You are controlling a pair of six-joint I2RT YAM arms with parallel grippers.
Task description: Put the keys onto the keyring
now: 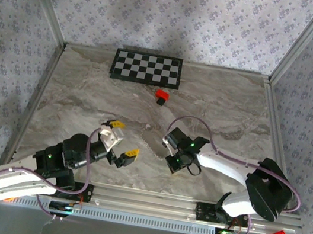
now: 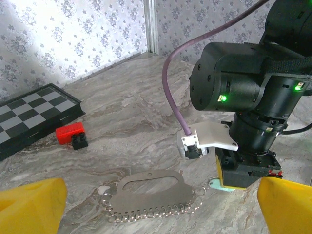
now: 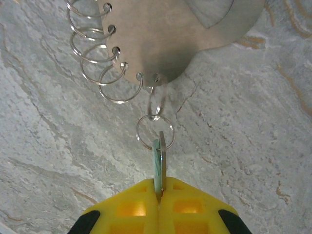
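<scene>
The right gripper (image 3: 159, 187), wrist angled down, pinches the mint-headed silver key (image 3: 157, 156) at the silvery ring-fringed metal keyring (image 3: 165, 44) — the left gripper (image 1: 125, 139) hovers, spread wide.

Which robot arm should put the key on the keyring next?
Right. The right gripper pinches the key right at the keyring, by its end loop. The left gripper is open and empty.

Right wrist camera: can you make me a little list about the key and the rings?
key: mint-green head, pinched edge-on in the right jaws
right jaws: shut on the key
key tip: at the small ring, threading unclear
small ring: hangs from the keyring by a link
left jaws: wide open, holding nothing
</scene>
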